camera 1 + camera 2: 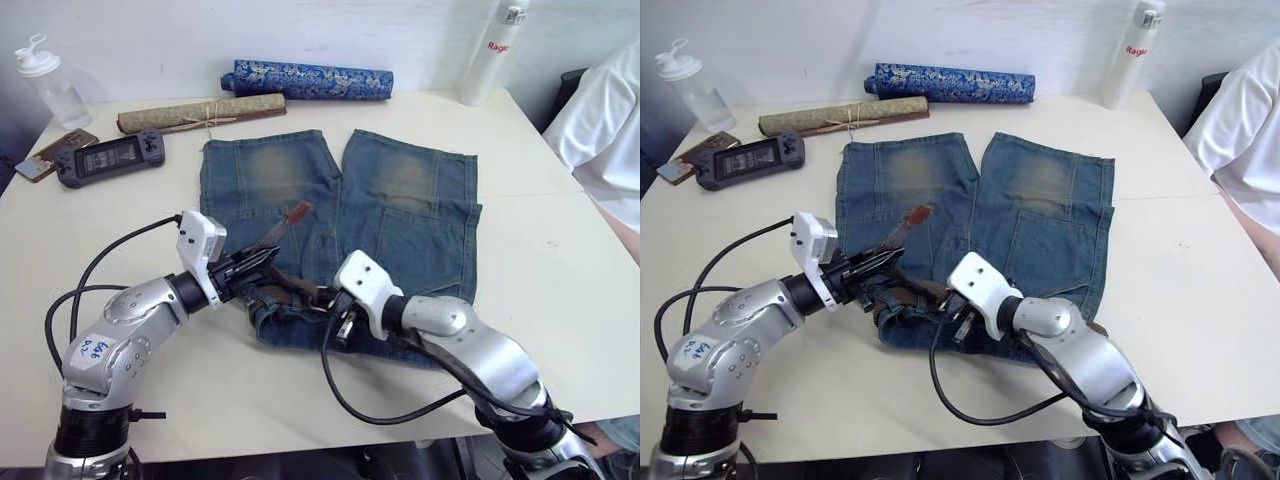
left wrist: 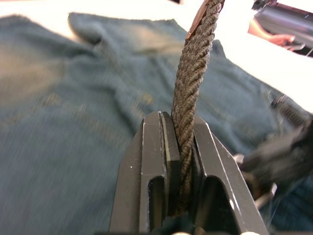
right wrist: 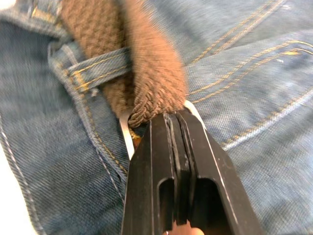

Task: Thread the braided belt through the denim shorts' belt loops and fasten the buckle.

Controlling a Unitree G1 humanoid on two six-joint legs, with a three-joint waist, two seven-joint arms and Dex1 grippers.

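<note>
The denim shorts lie flat on the table with the waistband bunched at the near side. My left gripper is shut on the braided belt a short way behind its tan tip, which sticks up over the left leg. My right gripper is at the waistband, shut on the silver buckle at the belt's other end. Right beside those fingers the brown strap passes under one of the belt loops. Between the two grippers the belt lies along the crumpled waistband.
At the back lie an olive rolled mat and a blue patterned roll. A handheld game console, a phone and a clear bottle sit far left. A white bottle stands far right, near a person's white sleeve.
</note>
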